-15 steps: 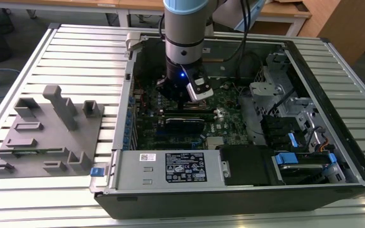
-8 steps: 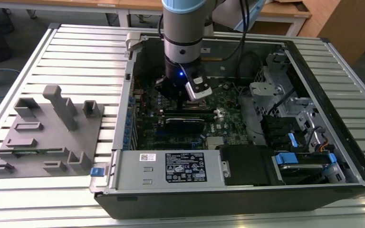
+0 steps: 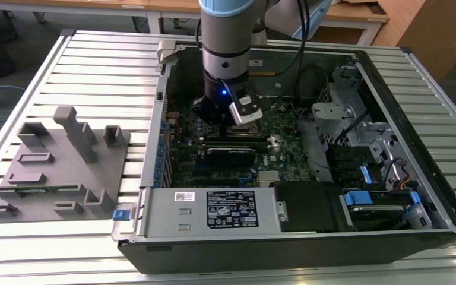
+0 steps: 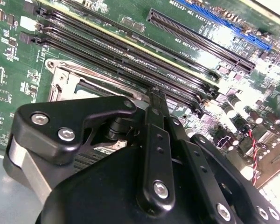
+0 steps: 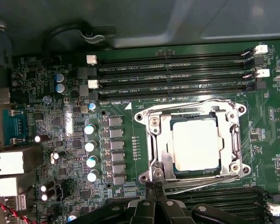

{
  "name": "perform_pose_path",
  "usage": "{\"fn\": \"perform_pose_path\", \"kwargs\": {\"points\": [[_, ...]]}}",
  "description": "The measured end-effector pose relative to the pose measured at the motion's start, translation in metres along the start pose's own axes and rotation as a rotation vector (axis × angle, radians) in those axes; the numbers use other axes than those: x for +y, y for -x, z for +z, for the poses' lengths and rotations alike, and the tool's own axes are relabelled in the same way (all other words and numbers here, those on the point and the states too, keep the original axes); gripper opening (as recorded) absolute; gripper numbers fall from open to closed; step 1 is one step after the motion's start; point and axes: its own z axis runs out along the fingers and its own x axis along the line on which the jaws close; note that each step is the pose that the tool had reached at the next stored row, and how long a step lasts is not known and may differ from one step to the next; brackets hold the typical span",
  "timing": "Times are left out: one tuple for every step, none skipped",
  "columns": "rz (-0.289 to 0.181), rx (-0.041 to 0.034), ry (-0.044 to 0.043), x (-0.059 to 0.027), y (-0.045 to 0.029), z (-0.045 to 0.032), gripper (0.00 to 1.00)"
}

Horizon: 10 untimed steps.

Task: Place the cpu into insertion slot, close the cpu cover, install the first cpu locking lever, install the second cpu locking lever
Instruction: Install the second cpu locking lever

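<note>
On the slatted desk point(image 3: 69, 65), a grey holder block point(image 3: 54, 166) sits near its edge at the exterior view's left; beside it, the open computer case point(image 3: 291, 237). Inside, on the green board point(image 5: 60, 135), the cpu point(image 5: 196, 143) already lies in the insertion slot point(image 5: 222, 140), and the cpu cover point(image 5: 154, 140) appears folded down around it. The gripper point(image 5: 155, 187) sits at the slot's edge with its fingertips together, seemingly on a thin locking lever point(image 5: 200, 183) running along that edge. My judgement: placing and covering are done, levers are in progress.
</note>
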Motion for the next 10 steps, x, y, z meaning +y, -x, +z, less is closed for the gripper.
{"fn": "perform_pose_path", "kwargs": {"points": [[0.000,0.0001,0.0013,0.0000,-0.0001,0.0000,0.11],[0.000,0.0000,0.0023,0.0002,0.0000,0.0001,0.11],[0.000,0.0002,0.0028,0.0005,0.0000,0.0001,0.11],[0.000,0.0002,0.0030,0.0008,-0.0001,0.0001,0.11],[0.000,0.0002,0.0032,0.0010,-0.0001,0.0001,0.11],[0.000,0.0002,0.0034,0.0010,-0.0001,0.0001,0.11],[0.000,0.0002,0.0038,0.0010,-0.0002,0.0002,0.11],[0.000,-0.0001,0.0047,0.0010,-0.0004,0.0005,0.11],[0.001,-0.0009,0.0060,0.0010,-0.0008,0.0007,0.11],[0.001,-0.0016,0.0076,0.0010,-0.0011,0.0008,0.11]]}}
